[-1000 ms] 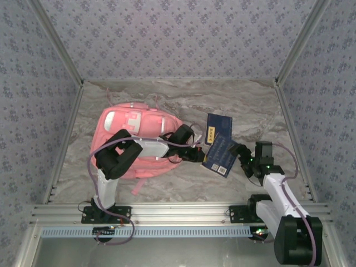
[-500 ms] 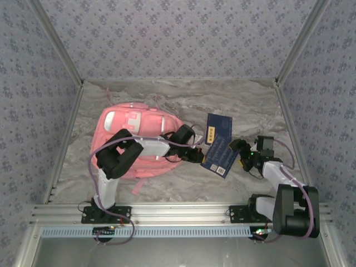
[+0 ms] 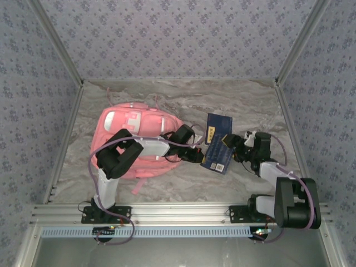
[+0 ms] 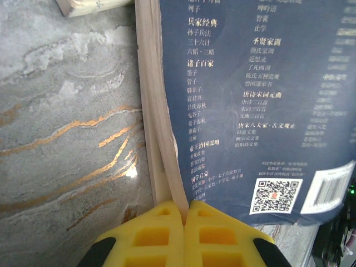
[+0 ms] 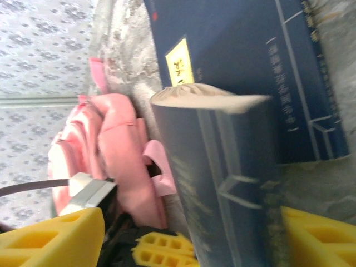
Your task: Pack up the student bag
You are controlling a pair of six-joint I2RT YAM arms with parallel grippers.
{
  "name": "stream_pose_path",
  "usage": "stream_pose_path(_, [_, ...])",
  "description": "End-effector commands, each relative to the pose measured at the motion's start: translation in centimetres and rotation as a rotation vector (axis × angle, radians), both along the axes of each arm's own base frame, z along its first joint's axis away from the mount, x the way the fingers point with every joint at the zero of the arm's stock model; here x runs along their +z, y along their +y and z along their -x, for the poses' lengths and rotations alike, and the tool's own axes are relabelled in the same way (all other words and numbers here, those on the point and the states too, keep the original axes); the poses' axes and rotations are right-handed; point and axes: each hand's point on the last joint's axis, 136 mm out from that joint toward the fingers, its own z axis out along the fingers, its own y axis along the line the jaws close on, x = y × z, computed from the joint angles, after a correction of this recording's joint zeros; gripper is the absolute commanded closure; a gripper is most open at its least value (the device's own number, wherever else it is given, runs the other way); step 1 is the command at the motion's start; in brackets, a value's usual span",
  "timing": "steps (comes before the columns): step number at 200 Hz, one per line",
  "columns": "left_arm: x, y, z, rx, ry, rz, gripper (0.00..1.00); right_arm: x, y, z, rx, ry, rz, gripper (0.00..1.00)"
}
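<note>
Left gripper [image 3: 197,154]: yellow pads [image 4: 150,233] pressed together, the near book [image 3: 218,156] running its page edge straight into their seam; reads as a pinch on the cover. Left arm rises from the near-left base, elbow folded high, forearm laid rightward over the student bag [image 3: 133,136]. Right gripper [image 3: 238,148], level with it on the right: jaws apart, straddling the same book's other end, one finger close to the cover, the other standing well off. Right arm doubled back tight, wrist pointing left. Near book is dark blue, tipped up off the marble table [image 3: 250,100], touching or overlapping a second blue book [image 3: 218,125] lying flat just beyond. The student bag lies flat at left-centre, from beside the left gripper back toward the far left. Judged: light, soft, floppy fabric; mouth likely to sag shut, whole bag apt to slide if pushed. Best hold is probably the rim fabric at its right end or the pink tab [image 5: 157,173] there, not the flat panel.
</note>
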Motion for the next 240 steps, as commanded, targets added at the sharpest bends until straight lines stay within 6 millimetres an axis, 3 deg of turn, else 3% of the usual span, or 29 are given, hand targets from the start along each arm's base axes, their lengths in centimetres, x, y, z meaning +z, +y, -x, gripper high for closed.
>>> stream_pose_path(1, [-4.6,2.9,0.9,0.021,0.057,-0.157,1.00,2.1,1.4,0.8,0.064,-0.065,-0.038,0.33])
stream_pose_path(60, [-1.2,2.3,0.2,0.049,0.024,-0.094,1.00,-1.8,1.9,2.7,0.113,0.056,0.179,0.54])
stream_pose_path(88, [1.6,2.5,0.1,0.065,-0.006,-0.073,0.75,-1.4,1.1,2.8,0.097,0.053,0.236,0.76])
stream_pose_path(114, [5.6,3.6,-0.1,0.099,-0.067,-0.056,0.54,2.0,-0.4,2.0,0.030,-0.050,0.340,0.89])
stream_pose_path(143, [11.2,4.9,-0.4,0.133,-0.142,-0.010,0.48,6.6,0.5,1.9,0.043,-0.192,0.323,0.95])
stream_pose_path(196, [22.0,8.5,-0.6,0.212,-0.296,0.124,0.35,18.1,4.6,2.7,0.164,-0.563,0.204,0.97])
stream_pose_path(240, [26.8,10.6,-0.5,0.163,-0.355,0.211,0.31,24.3,10.0,5.0,0.397,-0.762,0.091,1.00])
